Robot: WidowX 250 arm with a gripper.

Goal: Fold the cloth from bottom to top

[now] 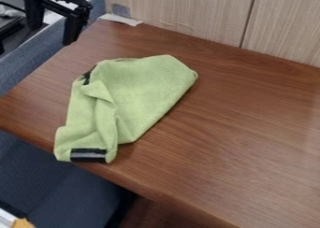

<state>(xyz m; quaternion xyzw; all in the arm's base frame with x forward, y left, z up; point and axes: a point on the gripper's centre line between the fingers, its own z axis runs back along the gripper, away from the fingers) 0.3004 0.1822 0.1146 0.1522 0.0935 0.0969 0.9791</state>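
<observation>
Cloth, green and rumpled, lies on the brown table, left of centre in the frame.

Nearest, in the lower left corner, are a small orange thing and something white beside it. Behind them, dark blue fabric spreads below the table's near edge.

The cloth's narrow near end reaches that edge at the lower left. A black strip with a grey middle shows there. From this end, loose folds run up the left side, with a ridge bunched over on itself about halfway up. To their right the cloth is broader and flatter, its right side slanting up to a rounded corner near the middle of the frame. Another black patch peeks out at its upper left, and its far edge is gently rounded.

Beyond, at the upper left of the frame, the black gripper hangs well apart from the cloth, its jaws wide apart with nothing between them. At the table's far left corner lies a whitish strip, just below a grey patch on the pale wood-grain panels along the top.
</observation>
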